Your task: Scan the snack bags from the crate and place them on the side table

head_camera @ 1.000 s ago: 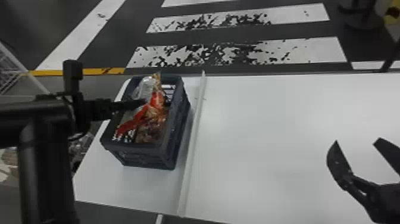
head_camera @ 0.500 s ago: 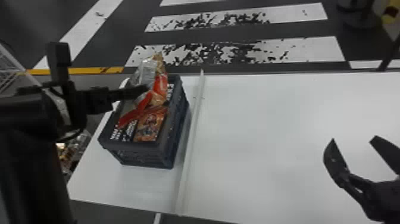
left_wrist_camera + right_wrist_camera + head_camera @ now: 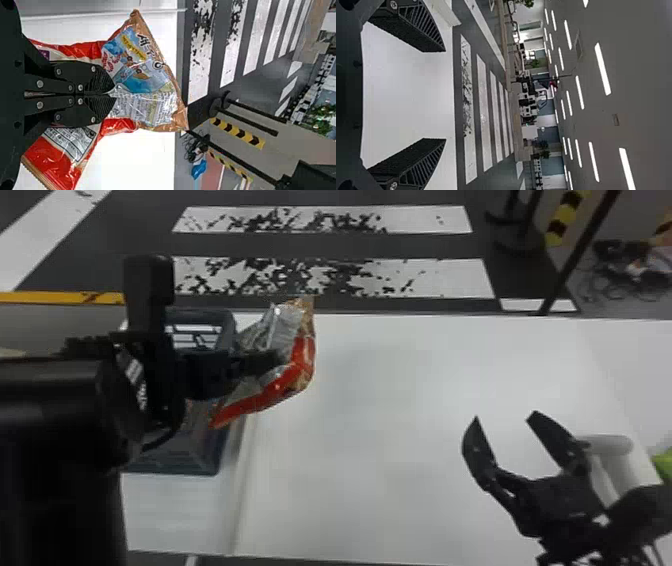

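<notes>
Left tool: clenched on the snack bag (image 3: 144, 75), fingers (image 3: 95, 77) pinching it across the middle.
Snack bag: hanging off the left tool, beside the crate (image 3: 200, 457) and over the white table (image 3: 390, 470) in head view; height above it, cannot tell.
Step in hand: likely carrying it out for the scan; keep the pinch firm, not harder, contents probably crush easily.
Carry: go smooth and level; both loose ends could swing or snag on the crate rim, so give that side room.
Scan: turn a printed panel flat to the reader; the folds at the pinch may hide or bend the code. Code spot, cannot tell.
Right tool (image 3: 505, 416): fingers spread, nothing between them, over the table's right part; keep the bag off its tips unless handing over.
Set-down: lower until the bag rests, then let go; early release could let it slide.
Bag look: glossy film, red ends, blue picture panel, silver text panel, brown edge strip; waist cinched, ends flared, wrinkled all over.
</notes>
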